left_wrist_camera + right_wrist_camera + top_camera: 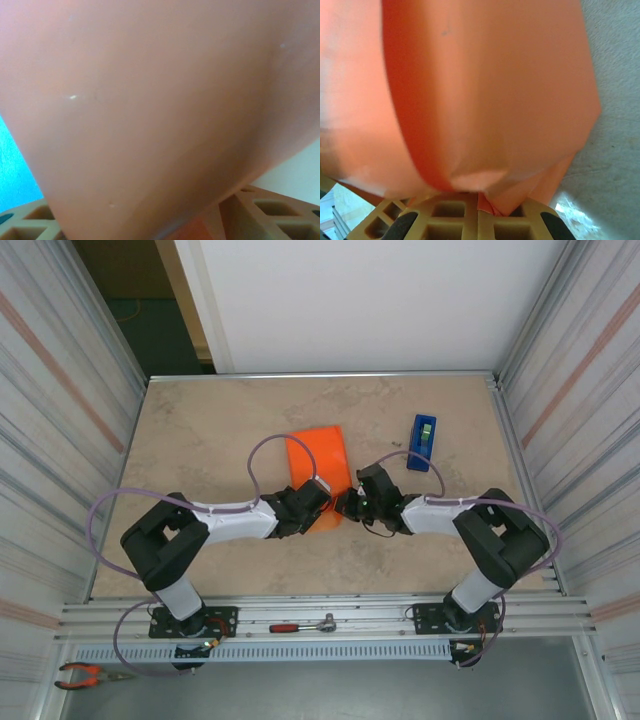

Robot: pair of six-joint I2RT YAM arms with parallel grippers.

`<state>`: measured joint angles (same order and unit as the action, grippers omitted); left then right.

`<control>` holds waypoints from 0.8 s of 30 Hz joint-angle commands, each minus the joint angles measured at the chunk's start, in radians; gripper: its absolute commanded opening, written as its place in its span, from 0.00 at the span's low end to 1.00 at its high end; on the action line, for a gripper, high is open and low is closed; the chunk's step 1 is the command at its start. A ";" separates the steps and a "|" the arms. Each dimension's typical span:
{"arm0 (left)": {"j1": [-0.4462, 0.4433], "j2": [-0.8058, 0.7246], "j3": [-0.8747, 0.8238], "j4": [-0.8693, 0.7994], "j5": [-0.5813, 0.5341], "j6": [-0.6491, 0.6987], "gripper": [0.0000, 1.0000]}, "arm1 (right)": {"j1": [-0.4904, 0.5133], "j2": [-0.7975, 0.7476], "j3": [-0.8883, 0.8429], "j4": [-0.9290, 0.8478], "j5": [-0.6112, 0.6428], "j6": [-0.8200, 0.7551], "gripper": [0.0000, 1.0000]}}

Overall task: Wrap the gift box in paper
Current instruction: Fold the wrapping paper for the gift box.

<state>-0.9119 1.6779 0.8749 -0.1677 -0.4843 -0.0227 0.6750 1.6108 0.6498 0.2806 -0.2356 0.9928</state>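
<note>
Looks roughly halfway: the paper (495, 100) is folded over the gift box (316, 455) mid-table, right claw (478, 212) pinched shut on a near flap, left claw (325, 505) part-open around the parcel (can't tell if it's gripping), and the tape dispenser (423, 442) sits untouched at far right.

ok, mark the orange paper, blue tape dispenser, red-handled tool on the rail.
thin bright orange paper sheet (320, 456): top view, upper flat face.
upright blue tape dispenser (423, 443): top view, body middle.
red-handled metal tool (298, 626): top view, handle-shaft junction.
</note>
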 commanded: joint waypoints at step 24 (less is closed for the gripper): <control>-0.023 0.029 0.012 0.010 -0.004 0.013 0.60 | -0.036 -0.143 -0.089 -0.056 0.005 0.009 0.33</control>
<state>-0.9298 1.6909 0.8749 -0.1665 -0.4889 -0.0223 0.6613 1.5074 0.5964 0.2848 -0.2348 1.0294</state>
